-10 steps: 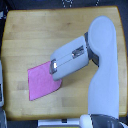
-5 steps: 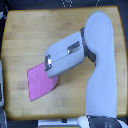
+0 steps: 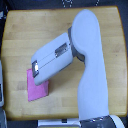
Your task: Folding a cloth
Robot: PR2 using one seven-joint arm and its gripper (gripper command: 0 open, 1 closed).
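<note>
The thin, flat pink-magenta fabric cloth [image 3: 38, 89] lay on the light wooden counter [image 3: 30, 35], near the counter's edge at the exterior view's left and toward its near corner on that side. Only part of the cloth showed; its upper portion was hidden under the end of the large white-and-grey robot arm [image 3: 87, 65], which reached in from the near edge on the exterior view's right and angled down across the counter's middle.

Compared with a second before, the arm's end had swung lower and further toward the left edge, and the visible pink patch had changed from a broader, slanted sheet into a narrower, more upright shape lying closer to that edge. This suggested that one side of the cloth had been drawn over or pushed across itself, so a first fold was probably under way or just laid, though the layering could not be made out at this resolution.

The tool [image 3: 35, 71] sat at the arm's tip, directly over the cloth's upper edge. Its fingers were not visible from above, so whether it was clenched on the fabric or released could not be told.
</note>
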